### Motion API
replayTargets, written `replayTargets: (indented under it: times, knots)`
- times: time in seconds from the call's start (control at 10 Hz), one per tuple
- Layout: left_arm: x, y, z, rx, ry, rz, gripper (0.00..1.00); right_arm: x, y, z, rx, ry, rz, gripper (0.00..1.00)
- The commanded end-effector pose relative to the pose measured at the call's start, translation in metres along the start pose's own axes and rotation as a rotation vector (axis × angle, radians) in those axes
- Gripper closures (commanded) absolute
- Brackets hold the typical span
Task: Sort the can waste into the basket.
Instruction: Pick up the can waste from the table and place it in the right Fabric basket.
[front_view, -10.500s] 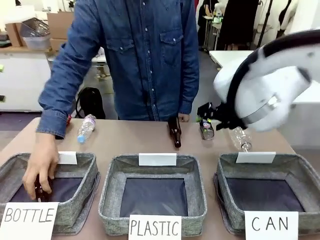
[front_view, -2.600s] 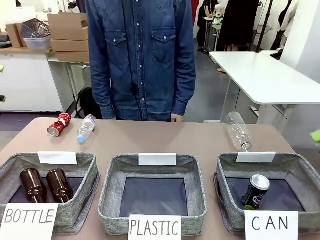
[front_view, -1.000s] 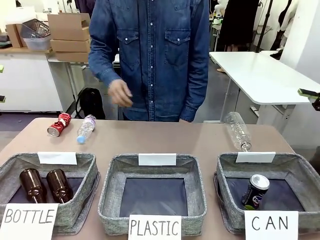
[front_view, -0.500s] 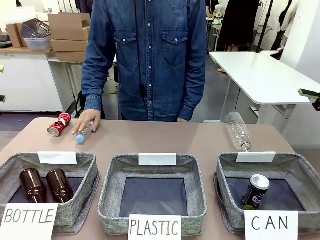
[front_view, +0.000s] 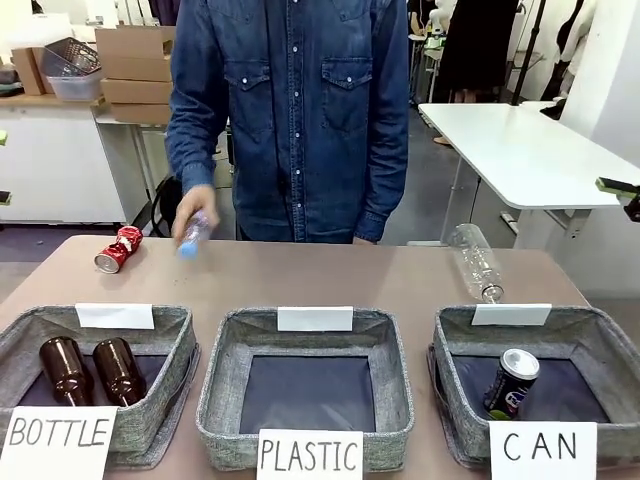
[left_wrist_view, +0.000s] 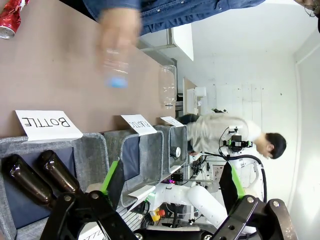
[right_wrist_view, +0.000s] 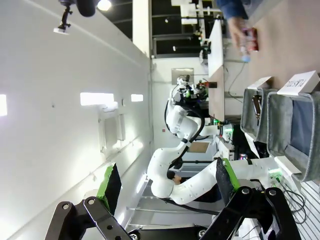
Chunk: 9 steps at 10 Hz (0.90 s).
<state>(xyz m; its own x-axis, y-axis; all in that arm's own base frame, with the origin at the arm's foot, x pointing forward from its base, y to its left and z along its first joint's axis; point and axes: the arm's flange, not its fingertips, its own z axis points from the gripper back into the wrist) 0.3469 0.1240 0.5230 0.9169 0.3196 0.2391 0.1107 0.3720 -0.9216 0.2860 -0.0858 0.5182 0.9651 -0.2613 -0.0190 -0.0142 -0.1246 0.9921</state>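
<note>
The dark can (front_view: 512, 382) is leaning inside the basket (front_view: 600, 335), while the crushed red can (front_view: 118, 249) is lying well to the basket's left. Also left of the basket, a person's hand (front_view: 191, 208) is holding a small plastic bottle (front_view: 194, 236). The left gripper (left_wrist_view: 170, 182) and right gripper (right_wrist_view: 166, 186) are hanging with fingers spread, gripping nothing.

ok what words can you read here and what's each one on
"BOTTLE": left card, on the left basket.
"PLASTIC": middle card, on the middle basket.
"CAN": right card, on the right basket.
Print on the dark can: too small to read.
White tags on the far rims: blank on the near side, with words on the side facing the person.
</note>
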Motion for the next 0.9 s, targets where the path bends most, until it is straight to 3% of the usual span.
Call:
replayTargets:
  times: [0.0,0.2,0.4,0.5,0.6,0.8]
  knots:
    - [0.000,0.000,0.000,0.000,0.000,0.000,0.00,-0.002,0.000,0.001,-0.003,0.002,0.007,0.00]
    - [0.006,-0.003,-0.004,0.130,-0.014,-0.005,0.00,-0.002,0.000,0.001,-0.003,0.002,0.007,0.00]
    - [0.018,-0.005,-0.031,0.210,0.040,-0.014,0.00,-0.002,0.000,0.001,-0.003,0.002,0.007,0.00]
    - [0.023,-0.004,-0.046,0.265,0.013,-0.007,0.00,-0.002,0.000,0.001,-0.003,0.002,0.007,0.00]
    - [0.026,-0.006,-0.052,0.295,0.024,-0.011,0.00,-0.002,0.000,0.001,-0.003,0.002,0.007,0.00]
    - [0.034,-0.009,-0.030,0.241,-0.008,0.031,0.00,-0.002,0.000,0.001,-0.003,0.002,0.007,0.00]
